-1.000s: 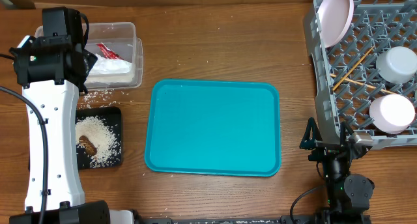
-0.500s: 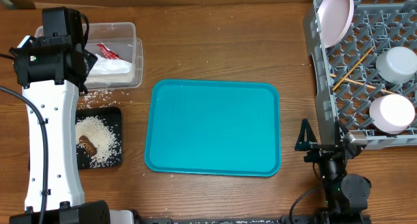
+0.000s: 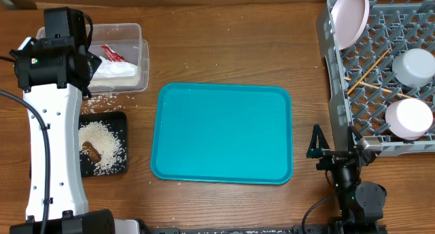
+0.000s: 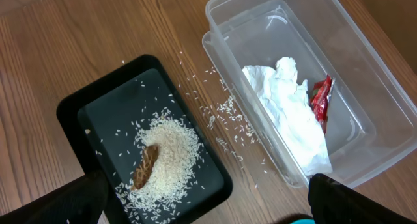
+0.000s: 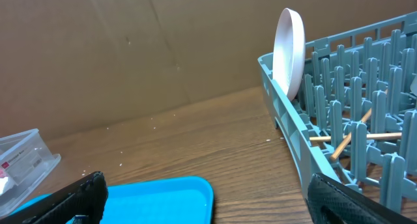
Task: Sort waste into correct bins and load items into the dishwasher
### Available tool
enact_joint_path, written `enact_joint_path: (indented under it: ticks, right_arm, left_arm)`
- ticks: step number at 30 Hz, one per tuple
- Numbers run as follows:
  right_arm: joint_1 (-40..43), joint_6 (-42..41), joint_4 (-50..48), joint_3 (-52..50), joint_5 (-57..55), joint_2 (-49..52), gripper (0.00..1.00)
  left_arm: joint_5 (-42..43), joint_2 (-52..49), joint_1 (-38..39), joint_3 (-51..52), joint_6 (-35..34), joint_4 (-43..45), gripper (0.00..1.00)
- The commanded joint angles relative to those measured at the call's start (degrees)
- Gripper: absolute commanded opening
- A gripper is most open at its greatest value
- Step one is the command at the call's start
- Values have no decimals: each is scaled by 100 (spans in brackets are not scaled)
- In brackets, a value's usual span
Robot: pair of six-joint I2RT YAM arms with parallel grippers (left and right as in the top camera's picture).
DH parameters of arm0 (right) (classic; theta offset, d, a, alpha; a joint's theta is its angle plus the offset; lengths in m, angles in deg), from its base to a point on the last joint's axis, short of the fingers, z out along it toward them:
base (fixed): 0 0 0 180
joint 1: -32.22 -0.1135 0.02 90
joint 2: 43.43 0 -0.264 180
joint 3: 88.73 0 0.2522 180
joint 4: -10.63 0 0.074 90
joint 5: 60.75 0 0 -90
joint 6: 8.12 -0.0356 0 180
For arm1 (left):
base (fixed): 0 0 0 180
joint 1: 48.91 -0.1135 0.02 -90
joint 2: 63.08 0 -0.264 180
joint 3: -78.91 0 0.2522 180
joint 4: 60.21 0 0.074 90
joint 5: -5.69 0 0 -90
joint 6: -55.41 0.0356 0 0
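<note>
Table: you work on one brown wooden table, and its grain shows in all three views.
Room: behind the table the right wrist view shows you a plain brown cardboard wall.
Dish rack: one grey dish rack stands at the right edge of the table and holds all the dishes.
Teal tray: one teal tray lies in the middle of the table, between the bins and the rack.
Clear tub: one clear tub is at the far left.
Black tray: one black tray lies just beside the tub, on its near side.
Left gripper: your left gripper hangs above the two bins with its fingers spread wide, holding nothing.
Right gripper: your right gripper is low beside the near corner of the rack, also spread wide and holding nothing.
Plate: one white plate stands on edge at the far left corner of the rack.
Bowls: two white bowls sit in the rack.
Chopsticks: two chopsticks lie crossed on the rack grid.
Napkin: one crumpled napkin lies in the tub, with one red wrapper touching it.
Rice: one heap of rice is in the black tray, and some loose grains are on the table between the bins.
Scrap: one brown scrap lies on the rice heap.
</note>
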State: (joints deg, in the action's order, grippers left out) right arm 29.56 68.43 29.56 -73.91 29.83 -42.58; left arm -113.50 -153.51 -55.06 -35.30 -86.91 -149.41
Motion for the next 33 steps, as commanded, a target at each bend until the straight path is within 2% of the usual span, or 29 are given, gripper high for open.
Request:
enact_joint_path:
  ticks: [1,16,24,29,33]
  right_arm:
    - [-17,37,-33,-59,-52,-68,100]
    - [-17,37,-33,-59,-52,-68,100]
    - [-17,39,-33,-59,-52,-68,100]
    - [-17,37,-33,-59,-52,-68,100]
    - [-17,37,-33,-59,-52,-68,100]
  left_arm:
    - [-79,-31,-28,-7,4,2,100]
    - [-52,-31,-28,-7,7,-223,100]
    - [566,94,4,439,7,-577,100]
    - [601,693,55,1799,24,393,100]
    - [999,1486,55,3283,678,1897,100]
